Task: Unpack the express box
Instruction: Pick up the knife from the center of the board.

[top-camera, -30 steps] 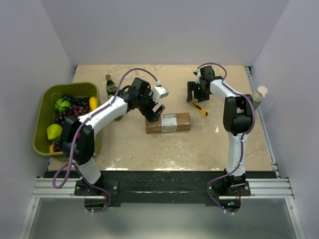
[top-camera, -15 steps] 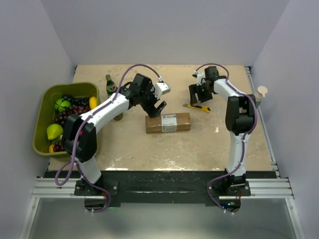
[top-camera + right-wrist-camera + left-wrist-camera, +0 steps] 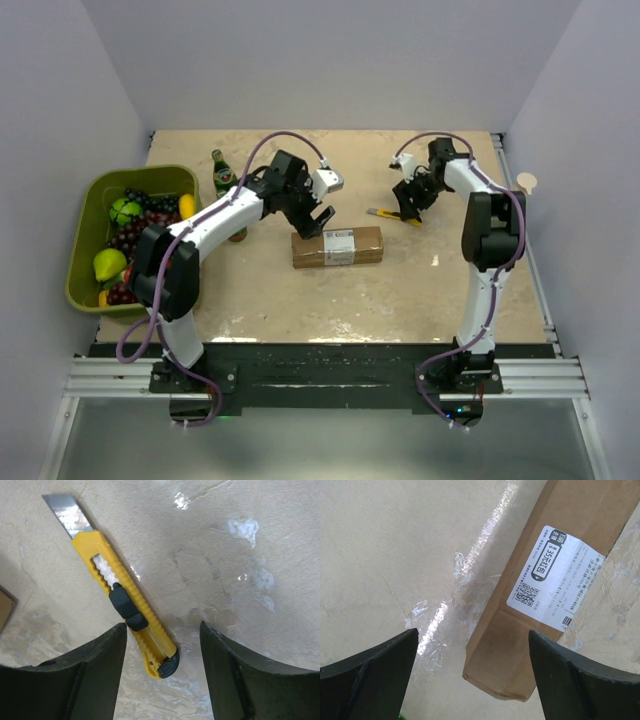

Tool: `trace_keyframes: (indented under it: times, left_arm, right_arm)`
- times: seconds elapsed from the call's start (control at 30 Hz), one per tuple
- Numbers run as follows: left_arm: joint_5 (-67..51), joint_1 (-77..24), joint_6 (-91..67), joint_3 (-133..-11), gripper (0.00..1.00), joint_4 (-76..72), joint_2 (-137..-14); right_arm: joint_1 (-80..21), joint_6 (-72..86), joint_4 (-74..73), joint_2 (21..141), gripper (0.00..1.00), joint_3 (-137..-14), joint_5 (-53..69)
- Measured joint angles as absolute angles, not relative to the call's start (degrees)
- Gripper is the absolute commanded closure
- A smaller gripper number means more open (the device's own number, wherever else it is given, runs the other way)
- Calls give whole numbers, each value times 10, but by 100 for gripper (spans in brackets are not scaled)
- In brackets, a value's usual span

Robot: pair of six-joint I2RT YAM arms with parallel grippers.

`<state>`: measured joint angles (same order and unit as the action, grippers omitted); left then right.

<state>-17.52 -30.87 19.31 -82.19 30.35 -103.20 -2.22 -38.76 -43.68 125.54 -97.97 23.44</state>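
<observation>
Top external view: the brown cardboard box (image 3: 338, 246) lies in the middle of the table (image 3: 300, 290), with the left gripper (image 3: 312, 222) hovering wide apart above its left end. Only the left wrist view makes its white label (image 3: 555, 580) legible: QR code, barcode and "35". Right wrist view alone shows the right gripper (image 3: 162, 625) spread around a yellow knife (image 3: 125, 600) without touching it, blade out.

Beige marbled tabletop (image 3: 300, 290) mid-frame, glossy glare patches. Plain pale lavender walls (image 3: 330, 60) at top, left, right. Black rail (image 3: 320, 365) on metal frame (image 3: 90, 378) along bottom.
</observation>
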Motion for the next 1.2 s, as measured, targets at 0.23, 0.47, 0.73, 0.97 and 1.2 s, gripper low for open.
trace_keyframes:
  times: [0.23, 0.47, 0.73, 0.97, 1.2]
  left_arm:
    - [-173, -309, 204, -822, 4, 305, -1033]
    - [-210, -307, 216, -859, 4, 311, -1048]
    - [-373, -304, 251, -920, 3, 312, -1067]
    - [-498, -304, 224, -1126, 4, 324, -1198]
    - [-573, -308, 88, -1154, 4, 249, -1248]
  right_arm:
    - [-26, -464, -428, 1240, 51, -950, 231]
    - [-29, -545, -390, 1180, 86, -852, 214]
    - [-31, -588, -318, 1057, 93, -692, 190]
    - [-38, -611, -254, 857, 95, -654, 190]
    - [-126, -672, -181, 714, 96, -604, 171]
